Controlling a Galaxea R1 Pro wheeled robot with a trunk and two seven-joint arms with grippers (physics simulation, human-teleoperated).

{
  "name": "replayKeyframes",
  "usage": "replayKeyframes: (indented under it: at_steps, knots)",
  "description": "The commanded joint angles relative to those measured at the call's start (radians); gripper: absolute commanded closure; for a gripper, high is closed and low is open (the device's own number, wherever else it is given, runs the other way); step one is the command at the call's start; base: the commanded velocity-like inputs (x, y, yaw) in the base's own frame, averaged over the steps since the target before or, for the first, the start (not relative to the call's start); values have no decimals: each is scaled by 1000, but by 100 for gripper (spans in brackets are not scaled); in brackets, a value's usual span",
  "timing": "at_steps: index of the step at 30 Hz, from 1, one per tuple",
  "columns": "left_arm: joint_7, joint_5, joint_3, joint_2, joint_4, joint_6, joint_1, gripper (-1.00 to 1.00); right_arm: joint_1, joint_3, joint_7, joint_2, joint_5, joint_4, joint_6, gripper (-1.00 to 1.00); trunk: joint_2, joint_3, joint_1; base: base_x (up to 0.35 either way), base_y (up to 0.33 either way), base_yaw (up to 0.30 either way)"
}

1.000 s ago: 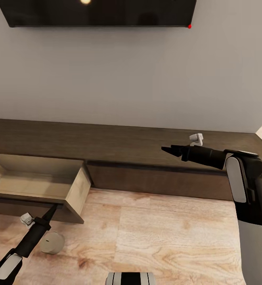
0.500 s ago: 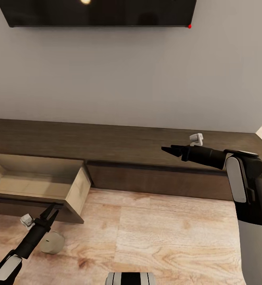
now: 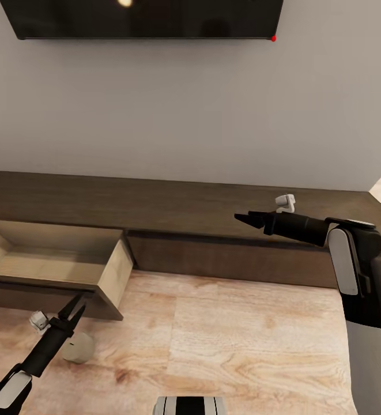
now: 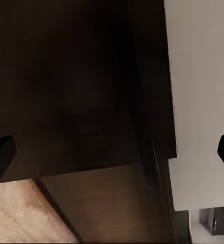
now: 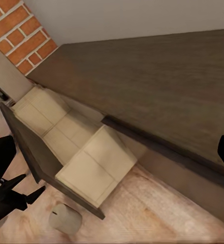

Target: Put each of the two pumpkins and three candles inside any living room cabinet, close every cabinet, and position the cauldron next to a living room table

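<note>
The long dark-brown cabinet [image 3: 213, 207] runs along the wall. Its left drawer [image 3: 52, 259] stands pulled out, and what I see of its pale interior [image 5: 66, 137] holds nothing. One tan candle [image 3: 78, 347] lies on the wood floor just in front of the drawer's corner, also in the right wrist view [image 5: 65, 218]. My left gripper [image 3: 80, 301] is open, hovering just above the candle and close to the drawer front. My right gripper [image 3: 241, 217] is open in the air over the cabinet top. The pumpkins, cauldron and table are out of view.
A dark TV screen [image 3: 144, 17] hangs on the grey wall above the cabinet. A brick fireplace [image 5: 25, 35] stands past the cabinet's left end. Light wood floor [image 3: 242, 346] spreads in front of the cabinet.
My left gripper went from shut at the drawer's front edge to open and drew slightly back from it. The head view shifted a little. The right arm has not moved.
</note>
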Motion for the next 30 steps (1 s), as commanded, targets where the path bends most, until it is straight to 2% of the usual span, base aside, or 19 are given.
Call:
replayKeyframes:
  at_steps: [1,10,13,18,26,30]
  knots:
    - [-3,5,0,0,0,11,0,-100,-1,-1,7,0,4,0,4,-100,0,-1,-1,-277,0,0]
    - [-2,3,-3,-1,-37,7,0,-100,-1,0,6,0,4,0,4,-100,0,-1,-1,-153,0,0]
    - [15,12,11,17,-20,24,17,-100,-18,-17,13,-7,4,-12,4,-100,0,-1,-1,0,0,0]
    - [43,12,11,42,8,52,44,-100,-46,-37,13,-7,4,-12,4,-100,0,-1,-1,0,0,0]
    - [88,12,11,42,29,96,44,-100,-91,-37,13,-7,4,-12,4,-100,0,-1,-1,0,0,0]
    - [110,12,11,42,29,119,44,-100,-93,-37,13,-7,4,-12,4,-100,0,-1,-1,0,0,0]
